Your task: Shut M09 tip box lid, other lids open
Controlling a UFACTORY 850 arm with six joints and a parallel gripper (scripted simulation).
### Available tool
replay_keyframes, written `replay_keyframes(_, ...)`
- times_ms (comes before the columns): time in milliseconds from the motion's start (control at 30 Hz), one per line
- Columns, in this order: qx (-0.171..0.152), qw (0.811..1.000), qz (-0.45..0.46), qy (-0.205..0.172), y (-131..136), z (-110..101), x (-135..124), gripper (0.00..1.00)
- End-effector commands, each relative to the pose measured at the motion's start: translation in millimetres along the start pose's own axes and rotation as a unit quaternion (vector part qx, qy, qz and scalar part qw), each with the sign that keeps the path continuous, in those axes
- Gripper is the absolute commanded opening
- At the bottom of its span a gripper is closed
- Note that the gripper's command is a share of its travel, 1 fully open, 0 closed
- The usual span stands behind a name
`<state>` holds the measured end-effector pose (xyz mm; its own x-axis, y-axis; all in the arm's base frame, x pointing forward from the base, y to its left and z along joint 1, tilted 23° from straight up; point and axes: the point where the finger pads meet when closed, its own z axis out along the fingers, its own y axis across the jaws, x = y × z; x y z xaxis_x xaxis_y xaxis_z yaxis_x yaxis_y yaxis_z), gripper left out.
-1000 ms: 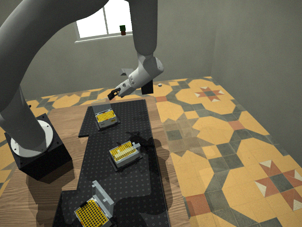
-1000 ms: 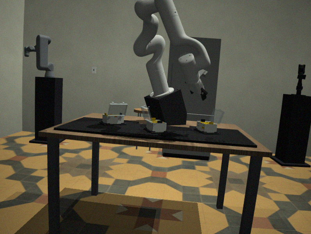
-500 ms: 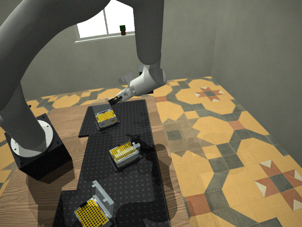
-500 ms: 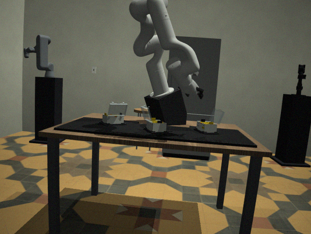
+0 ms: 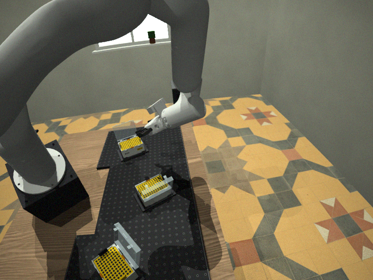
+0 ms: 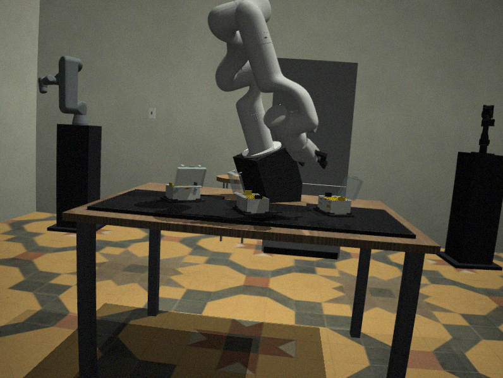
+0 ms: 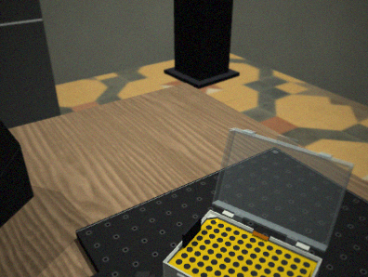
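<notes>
Item: three tip boxes on a black pegboard mat (image 5: pixel 168 217), wooden table (image 6: pixel 260 234).

Far box (image 5: pixel 131 145): clear lid (image 7: pixel 283 186) upright, yellow tip rack exposed. A white sticker shows on its front wall, print too small to read.

Middle box (image 5: pixel 153 188): clear lid standing open, not latched.

Near box (image 5: pixel 114 264): grey lid (image 5: pixel 128 242) standing open.

Claw (image 5: pixel 144 131): jaws fully spread, holding nothing, hovering well above the far box, apart from the lid.

Progress: no lid appears latched; pressing-down remains entirely to do (which box is M09 cannot be told, though the claw's position suggests the far one).

Writing: none legible anywhere.
</notes>
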<state>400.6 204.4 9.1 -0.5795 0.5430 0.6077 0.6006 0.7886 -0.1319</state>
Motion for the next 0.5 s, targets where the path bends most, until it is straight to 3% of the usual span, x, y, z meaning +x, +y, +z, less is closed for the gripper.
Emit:
replay_keyframes(0,-0.001,1.0,-0.001,0.0,0.9,12.1,-21.9,1.0)
replay_keyframes(467,-0.001,1.0,-0.001,0.0,0.9,42.1,-73.9,1.0)
